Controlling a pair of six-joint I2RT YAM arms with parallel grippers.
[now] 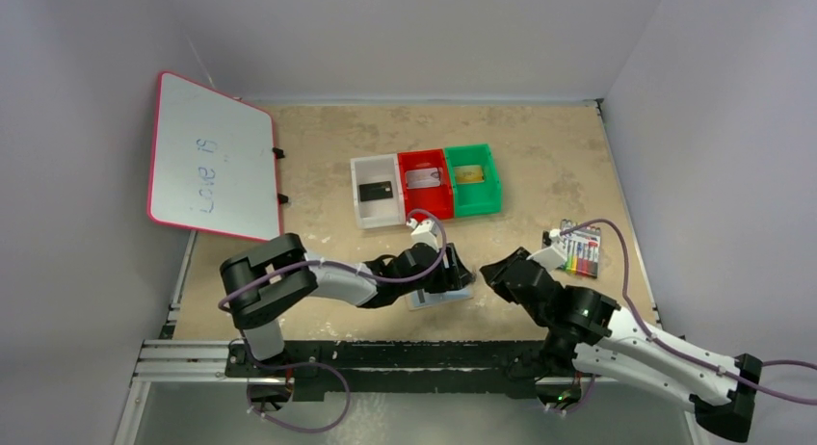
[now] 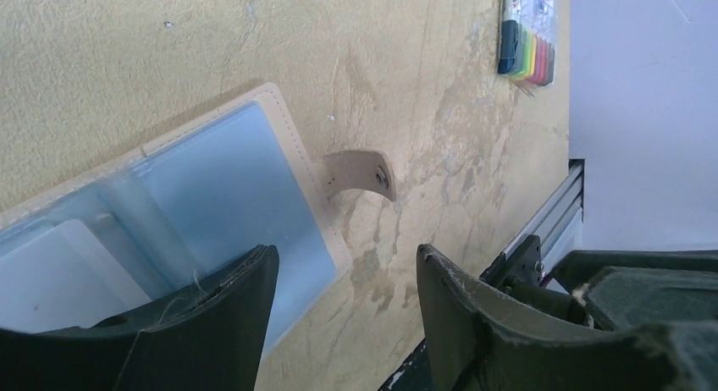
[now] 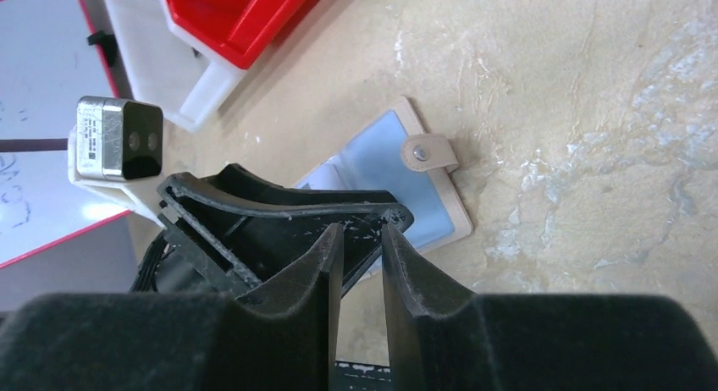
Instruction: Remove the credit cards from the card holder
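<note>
The flat, tan-bordered card holder with pale blue-grey panels lies open near the front edge of the beige table — a pale plastic card sits in one pocket. The left gripper straddles its strap-side edge, jaws well apart and holding nothing. The right gripper hovers just beside it — jaws a narrow slit apart, empty.

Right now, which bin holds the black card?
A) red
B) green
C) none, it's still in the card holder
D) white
D: the black card lies in the white bin, while the red bin holds the silvery card and the green bin holds the gold card.
</note>
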